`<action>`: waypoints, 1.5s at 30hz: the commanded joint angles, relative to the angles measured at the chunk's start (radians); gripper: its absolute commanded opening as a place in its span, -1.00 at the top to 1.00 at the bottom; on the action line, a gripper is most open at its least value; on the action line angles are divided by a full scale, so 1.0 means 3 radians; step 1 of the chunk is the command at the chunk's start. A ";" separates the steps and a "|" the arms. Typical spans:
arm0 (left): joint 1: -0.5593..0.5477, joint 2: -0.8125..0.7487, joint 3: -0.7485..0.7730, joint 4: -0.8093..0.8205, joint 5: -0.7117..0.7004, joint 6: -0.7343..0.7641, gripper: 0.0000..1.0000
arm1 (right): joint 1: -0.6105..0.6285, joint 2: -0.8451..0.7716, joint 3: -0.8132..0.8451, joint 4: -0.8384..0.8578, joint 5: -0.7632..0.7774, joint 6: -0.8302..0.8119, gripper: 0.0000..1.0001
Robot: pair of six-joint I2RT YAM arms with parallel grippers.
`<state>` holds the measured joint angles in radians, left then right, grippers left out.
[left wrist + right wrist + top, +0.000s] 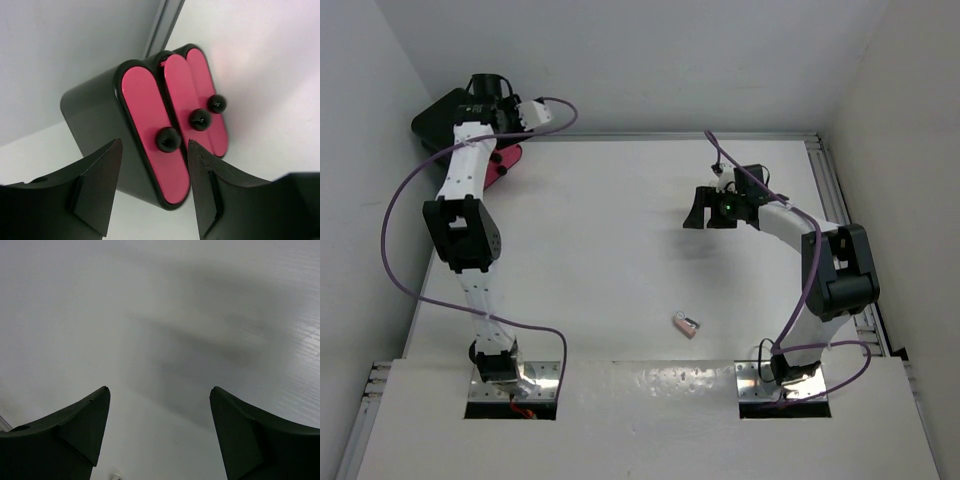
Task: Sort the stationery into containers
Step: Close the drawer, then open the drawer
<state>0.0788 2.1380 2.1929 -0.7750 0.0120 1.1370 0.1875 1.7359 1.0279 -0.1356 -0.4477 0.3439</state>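
Top view: the left arm [465,175] reaches to the far left corner, where the black cabinet [438,122] stands with its pink drawers [505,168]; the right hand [708,218] hovers over the far right of the tabletop [620,250], well apart from a small pinkish eraser-like block [687,325], the only loose item in sight, lying near the front between the two bases. Left wrist view: the left hand [155,145] is open, its fingers [105,170] flanking the knob [168,139] of the drawer closest to the camera without touching it (the middle drawer looks slightly open, the other two shut). Right wrist view: the right hand is spread wide and empty above bare tabletop. The step in hand appears to be drawer handling; next, a drawer must stand open and the block must be fetched.
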 commanded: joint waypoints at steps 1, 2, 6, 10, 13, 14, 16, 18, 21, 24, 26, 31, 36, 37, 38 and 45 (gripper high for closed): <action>0.0172 0.0088 0.0069 0.0072 0.0143 0.0463 -0.21 | 0.0019 -0.0131 0.0020 0.0084 -0.0047 0.0004 -0.58; 0.0228 0.0088 0.0054 0.0103 0.0200 0.0555 -0.22 | 0.0024 -0.0141 0.0015 0.0079 -0.0047 0.0004 -0.58; 0.0366 0.0160 0.0196 -0.0182 0.0517 0.1351 -0.26 | 0.0019 -0.0162 -0.0021 0.0074 -0.0042 -0.0001 -0.58; 0.0448 0.0262 0.0283 -0.0357 0.0691 0.1803 -0.34 | 0.0024 -0.0182 -0.0046 0.0074 -0.0026 -0.0001 -0.58; 0.0489 0.0282 0.0273 -0.0352 0.0742 0.1977 -0.35 | 0.0019 -0.0197 -0.0057 0.0074 -0.0011 -0.0006 -0.58; 0.0499 0.0288 0.0268 -0.0352 0.0742 0.2059 -0.35 | 0.0024 -0.0198 -0.0062 0.0069 -0.0006 -0.0001 -0.58; 0.0515 0.0288 0.0233 -0.0342 0.0752 0.2126 -0.35 | 0.0029 -0.0198 -0.0067 0.0069 -0.0006 -0.0006 -0.58; 0.0530 0.0288 0.0192 -0.0265 0.0778 0.2187 -0.35 | 0.0030 -0.0197 -0.0067 0.0069 -0.0001 -0.0016 -0.59; 0.0540 0.0252 0.0054 -0.0091 0.0793 0.2249 -0.35 | 0.0030 -0.0177 -0.0052 0.0058 -0.0001 -0.0016 -0.59; 0.0535 0.0287 0.0038 -0.0111 0.0778 0.2387 -0.35 | 0.0029 -0.0167 -0.0031 0.0053 0.0004 -0.0016 -0.59; 0.0535 0.0318 0.0033 -0.0132 0.0773 0.2458 -0.35 | 0.0024 -0.0157 -0.0026 0.0048 0.0009 -0.0016 -0.59; 0.0540 0.0374 0.0018 -0.0091 0.0722 0.2484 -0.31 | 0.0029 -0.0146 -0.0016 0.0033 0.0030 -0.0027 -0.59; 0.0540 0.0395 -0.0003 0.0011 0.0712 0.2479 -0.07 | 0.0030 -0.0141 -0.0016 0.0038 0.0045 -0.0021 -0.59; 0.0540 0.0400 -0.0008 0.0006 0.0707 0.2509 -0.02 | 0.0030 -0.0131 -0.0011 0.0038 0.0040 -0.0026 -0.59; 0.0530 0.0410 -0.0008 0.0001 0.0691 0.2515 0.07 | 0.0024 -0.0126 0.0000 0.0043 0.0045 -0.0032 -0.58; 0.0505 0.0309 -0.0115 -0.0121 0.0727 0.2591 0.38 | 0.0024 -0.0095 0.0035 0.0033 0.0045 -0.0026 -0.58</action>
<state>0.2306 2.2601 2.1838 -0.7998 0.1978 1.8816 0.1921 1.7237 1.0092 -0.1371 -0.4377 0.3428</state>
